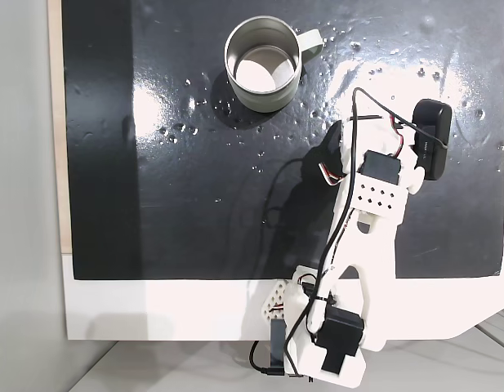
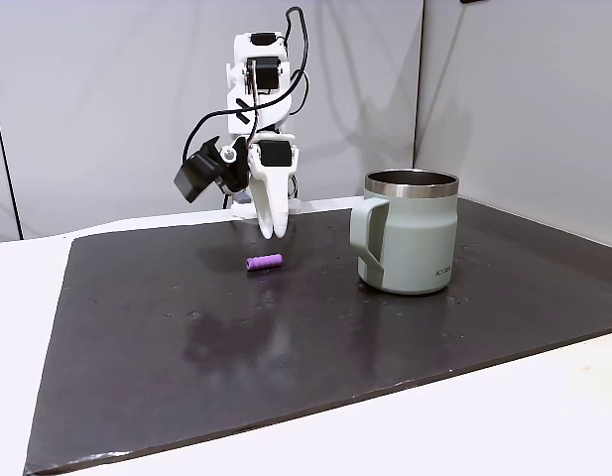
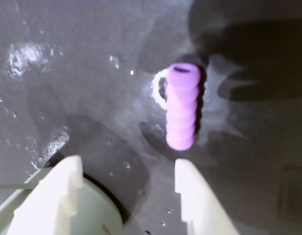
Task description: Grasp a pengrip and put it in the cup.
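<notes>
jaws [image 3: 128,188]: spread, holding nothing | pengrip [image 3: 182,113]: on mat, just beyond the tips

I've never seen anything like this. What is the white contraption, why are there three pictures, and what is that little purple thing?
The white contraption is a small robot arm with a two-fingered hand. Three cameras film it together: one looks straight down, one looks across the black mat from the side, and one rides on the arm's wrist, looking past its white fingers. The purple thing is a small ribbed pengrip lying on the mat. Beside it stands a metal cup with a handle. The hand holds nothing; in the wrist view it is open, and in the side view it hangs just above the pengrip.
</notes>
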